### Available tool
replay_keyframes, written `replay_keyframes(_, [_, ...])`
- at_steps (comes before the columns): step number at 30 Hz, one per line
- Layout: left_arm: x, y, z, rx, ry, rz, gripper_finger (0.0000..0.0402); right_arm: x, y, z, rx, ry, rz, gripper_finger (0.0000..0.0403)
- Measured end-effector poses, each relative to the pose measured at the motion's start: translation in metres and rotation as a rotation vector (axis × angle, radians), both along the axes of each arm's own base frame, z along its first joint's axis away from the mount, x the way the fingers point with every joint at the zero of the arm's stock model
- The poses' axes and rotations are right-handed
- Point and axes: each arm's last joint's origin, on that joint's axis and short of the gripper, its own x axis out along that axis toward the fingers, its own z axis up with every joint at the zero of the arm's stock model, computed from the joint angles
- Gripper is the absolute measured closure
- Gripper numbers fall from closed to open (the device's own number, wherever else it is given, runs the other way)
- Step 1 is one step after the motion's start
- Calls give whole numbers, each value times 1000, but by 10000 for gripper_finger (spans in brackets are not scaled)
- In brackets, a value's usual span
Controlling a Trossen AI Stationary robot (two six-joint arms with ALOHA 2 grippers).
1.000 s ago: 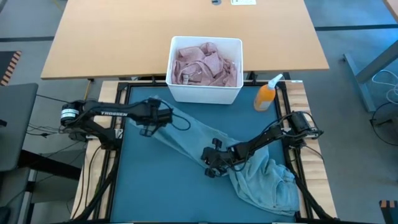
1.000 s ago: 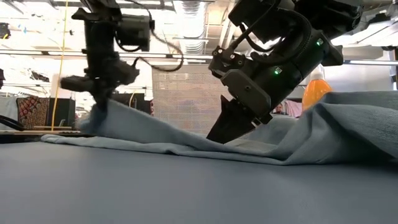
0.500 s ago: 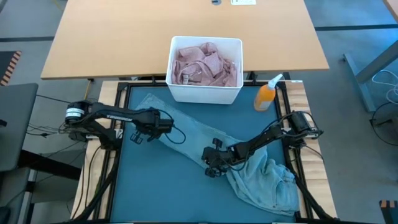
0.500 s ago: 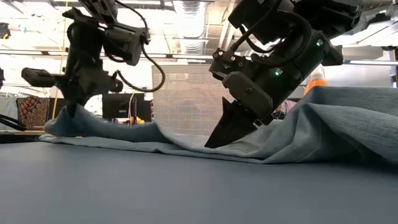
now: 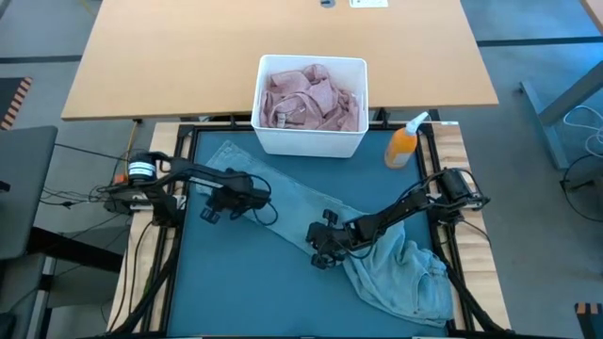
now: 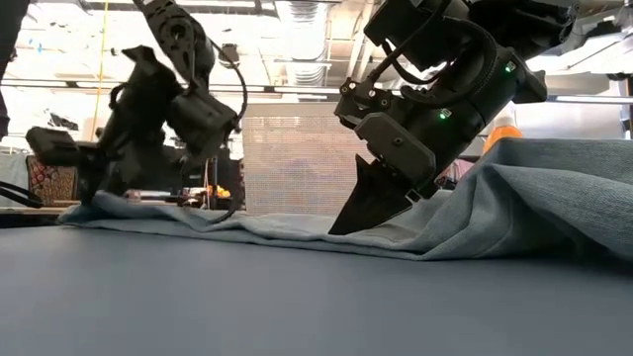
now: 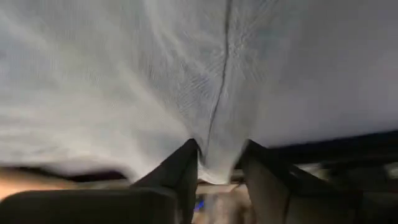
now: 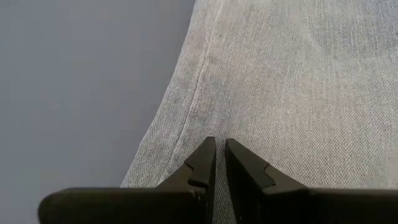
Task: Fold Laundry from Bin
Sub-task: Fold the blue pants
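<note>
The blue mat (image 5: 236, 282) fills the near half of the table, and across it lie the jeans (image 5: 283, 193), one leg stretched flat from the mat's far left corner, just in front of the bin, slanting down toward the mat's middle, with the rest bunched in a rumpled heap (image 5: 405, 273) at the mat's near right corner. Behind the mat stands the white bin (image 5: 311, 141), its front wall touching the mat's far edge, and inside it sits a pile of pink clothes (image 5: 311, 99) up to the rim. Right of the bin, just beside the mat's far right corner, stands the orange spray bottle (image 5: 403, 143). Now the arms: the left gripper (image 5: 215, 202) is low over the stretched leg on the mat's left side, and the wrist view shows its fingers (image 7: 180, 174) parted with a fold of denim (image 7: 214, 158) between them, though I cannot tell if they grip it. The right gripper (image 5: 318, 250) is down at the mat's middle, on the edge of the leg, its fingers (image 8: 202, 162) pressed nearly together and resting on the denim (image 8: 273, 81) right by the seam.
</note>
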Motion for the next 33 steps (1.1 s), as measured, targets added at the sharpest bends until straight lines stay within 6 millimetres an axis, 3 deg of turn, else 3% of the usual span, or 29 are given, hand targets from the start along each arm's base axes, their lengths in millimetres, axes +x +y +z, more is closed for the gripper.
replay_keyframes(5, [-3, 1, 36, -112, -159, 73, 250, 1, -3, 0, 8, 7, 13, 338])
replay_keyframes(9, [-14, 11, 62, -6, -295, 81, 242, 2, -7, 0, 32, 13, 21, 338])
replay_keyframes(12, [-23, 31, 78, 8, -488, 250, 242, 2, -6, 0, 33, 11, 22, 338])
replay_keyframes(17, [-47, 84, 97, 88, -786, 651, 244, 2, -6, 0, 35, 12, 23, 338])
replay_keyframes(20, [-66, 113, 93, 88, -867, 935, 244, 2, -6, 0, 41, 11, 30, 338])
replay_keyframes(24, [-87, 139, 77, 142, -812, 1165, 244, 2, -3, -1, 54, 9, 26, 338])
replay_keyframes(27, [-95, 149, 62, 141, -773, 1190, 244, 1, -3, -1, 54, 9, 27, 338])
replay_keyframes(33, [-89, 165, 37, 149, -812, 1164, 244, 1, -3, -1, 55, 11, 27, 338])
